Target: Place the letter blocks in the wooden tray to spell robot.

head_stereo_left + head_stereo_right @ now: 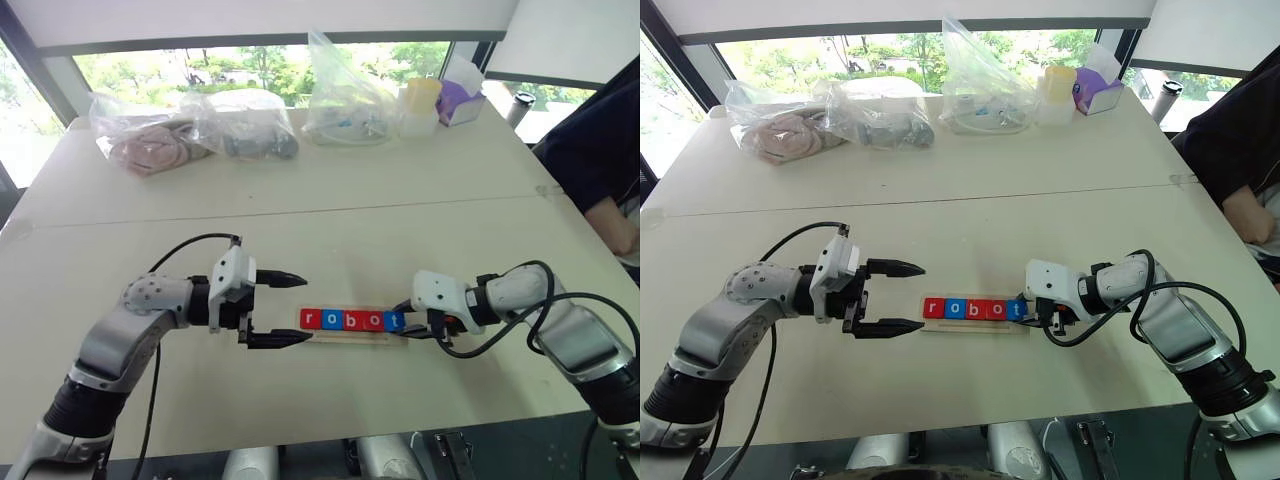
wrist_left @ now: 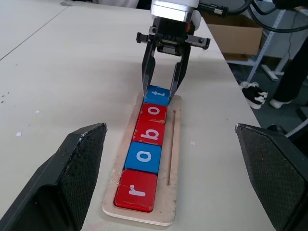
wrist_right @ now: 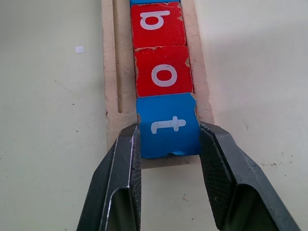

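Observation:
Five letter blocks stand in a row in the wooden tray and read r, o, b, o, t. The r, b and second o are red; the first o and the t are blue. My right gripper is at the tray's right end, shut on the blue t block with one finger against each side. At the tray's left end my left gripper is open, level with the row, holding nothing.
Clear plastic bags with contents, a yellow cup and a purple box line the far side of the table. A person in dark clothing sits at the right edge. A table seam runs across behind the tray.

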Robot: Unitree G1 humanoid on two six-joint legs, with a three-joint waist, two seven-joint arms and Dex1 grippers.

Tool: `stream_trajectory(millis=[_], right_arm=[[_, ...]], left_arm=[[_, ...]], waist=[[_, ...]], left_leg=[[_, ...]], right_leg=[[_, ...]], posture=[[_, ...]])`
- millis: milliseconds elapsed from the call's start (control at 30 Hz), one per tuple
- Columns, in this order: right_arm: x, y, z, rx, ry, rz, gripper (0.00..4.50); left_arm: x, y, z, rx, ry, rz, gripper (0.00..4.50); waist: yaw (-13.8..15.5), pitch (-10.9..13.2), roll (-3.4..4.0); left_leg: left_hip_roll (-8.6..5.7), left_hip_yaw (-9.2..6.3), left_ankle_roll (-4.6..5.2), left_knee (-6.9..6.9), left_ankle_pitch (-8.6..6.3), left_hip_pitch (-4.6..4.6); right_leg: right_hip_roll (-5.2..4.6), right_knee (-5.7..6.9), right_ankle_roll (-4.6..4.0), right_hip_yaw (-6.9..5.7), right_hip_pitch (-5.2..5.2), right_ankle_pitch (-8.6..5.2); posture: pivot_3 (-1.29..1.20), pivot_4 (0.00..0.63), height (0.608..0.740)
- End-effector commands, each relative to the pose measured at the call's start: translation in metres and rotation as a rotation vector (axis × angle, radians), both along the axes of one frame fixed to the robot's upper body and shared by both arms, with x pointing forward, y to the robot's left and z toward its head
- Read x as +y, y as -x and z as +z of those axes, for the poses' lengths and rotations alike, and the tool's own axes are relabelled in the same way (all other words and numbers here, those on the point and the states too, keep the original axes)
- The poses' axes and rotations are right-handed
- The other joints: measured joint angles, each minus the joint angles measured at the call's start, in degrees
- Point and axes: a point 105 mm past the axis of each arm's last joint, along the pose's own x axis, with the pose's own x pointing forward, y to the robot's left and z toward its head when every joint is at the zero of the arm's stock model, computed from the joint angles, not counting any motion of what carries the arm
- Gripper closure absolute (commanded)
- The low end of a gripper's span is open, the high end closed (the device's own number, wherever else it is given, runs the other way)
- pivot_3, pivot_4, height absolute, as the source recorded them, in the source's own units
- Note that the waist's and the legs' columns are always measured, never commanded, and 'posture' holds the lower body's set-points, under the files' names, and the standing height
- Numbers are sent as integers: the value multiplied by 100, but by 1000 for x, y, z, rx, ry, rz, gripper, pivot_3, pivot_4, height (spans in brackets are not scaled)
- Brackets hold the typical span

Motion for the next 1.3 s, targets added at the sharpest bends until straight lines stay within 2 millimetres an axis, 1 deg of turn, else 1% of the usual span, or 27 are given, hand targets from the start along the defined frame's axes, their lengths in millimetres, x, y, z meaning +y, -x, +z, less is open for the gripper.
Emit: stream_trajectory(millis=[33, 467, 533, 667, 767, 867, 1000, 1067, 1200, 1300], right_arm=[[5, 0, 3, -12, -8, 24, 3378], [7, 3, 3, 3, -11, 34, 3378], [8, 3, 4, 5, -17, 34, 2318], [11, 0, 16, -3, -53, 21, 418], [9, -2, 24, -16, -66, 3, 418], [3, -6, 32, -40, -76, -33, 418], [-11, -13, 41, -74, -85, -111, 418], [-19, -12, 44, -66, -95, -152, 418], [-37, -8, 39, -73, -68, -209, 418], [-39, -10, 32, -71, -78, -237, 418]], left_arm=[[-2, 2, 10, -38, 24, -8, 0], [-3, 0, 10, -40, 26, -5, 0], [-3, 0, 10, -40, 27, -5, 0], [-2, 0, 9, -39, 26, -4, 0], [-3, 0, 10, -38, 28, -4, 0], [-4, 0, 10, -36, 32, -4, 0], [-3, 1, 9, -35, 33, -6, 0], [-3, 1, 9, -31, 33, -2, 0], [-1, 1, 9, -29, 27, 1, 0], [-2, 0, 9, -29, 29, -1, 0]], waist=[[0, 0, 0], [0, 0, 0], [0, 0, 0], [0, 0, 0], [-1, 0, 0], [1, 0, 0], [4, 0, 0], [6, 0, 0], [20, 0, 0], [-15, 0, 0]], left_leg=[[0, 0, 0, 0, 0, 0], [0, 0, 0, 0, 0, 0], [0, 0, 0, 0, 0, 0], [0, 0, 0, 0, 0, 0], [0, 0, 0, 1, 0, 0], [0, -1, 0, 0, 0, 0], [0, 0, 0, 1, 0, 0], [0, 0, 0, 1, 0, -1], [-1, -3, 0, 0, 0, -3], [0, 2, 0, 0, 0, 0]], right_leg=[[0, 0, 0, 0, 0, 0], [0, 0, 1, 0, 0, 1], [0, 1, 1, 0, 0, 1], [0, 1, 0, 0, 0, 1], [0, 1, 0, 0, 0, 1], [0, 1, 0, 0, 0, 1], [0, 1, 0, 0, 0, 1], [0, 1, 0, 0, 0, 1], [-1, 0, 1, 0, 0, 1], [0, 1, 1, 1, 0, 1]], posture=[[0, 150, 740], [0, 150, 740], [0, 150, 740], [0, 150, 740], [0, 150, 740], [0, 150, 740], [0, 150, 740], [0, 150, 740], [0, 150, 740], [0, 150, 740]])
